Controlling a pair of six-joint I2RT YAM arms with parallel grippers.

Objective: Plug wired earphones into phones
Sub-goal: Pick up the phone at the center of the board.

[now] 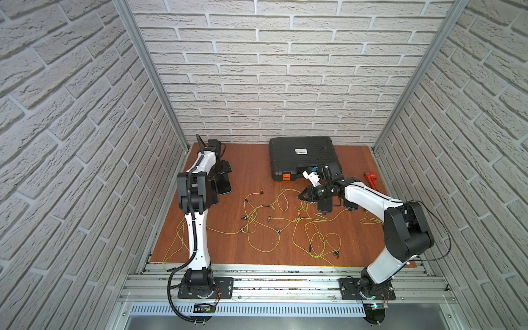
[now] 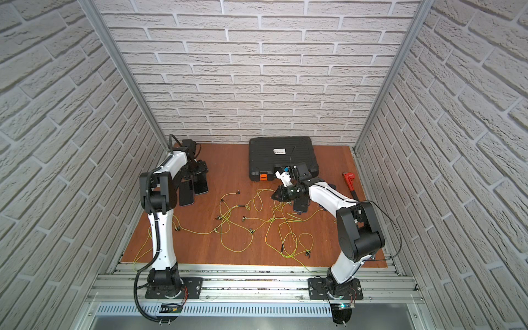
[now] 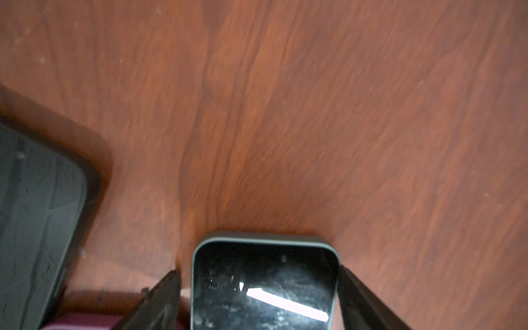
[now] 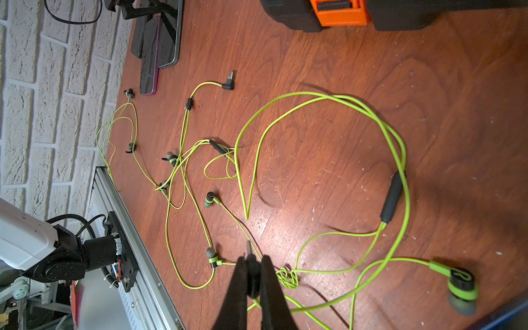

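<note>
Far left on the wooden table [image 3: 314,114], the left gripper [image 3: 258,271] stands spread wide over the end of a grey-edged phone [image 3: 264,288] lying flat, screen up. One finger [image 3: 360,297] sits against the phone's side, while the other stands just clear of the opposite side. The phone is bracketed rather than pinched. A second phone [image 3: 37,228] lies just beside it, apart from the fingers.

Right of centre, the right gripper [image 4: 253,264] is clamped tight on the small dark plug [image 4: 249,248] of the yellow-green earphones [image 4: 393,197]. The plug's metal tip pokes out beyond the fingertips and points left across the table, and a green cable runs back beneath the jaws.

In both top views a dark phone [image 1: 325,206] [image 2: 301,206] lies flat under that arm's wrist. It is to the right of the fingertips, behind the plug rather than ahead of it. More earphone cable, with earbuds and remotes, sprawls in tangled loops over the middle of the table, to the left of the closed jaws and nearer than them. A black ribbed case [image 1: 300,157] with an orange latch sits against the far wall, just beyond the right gripper.
</note>
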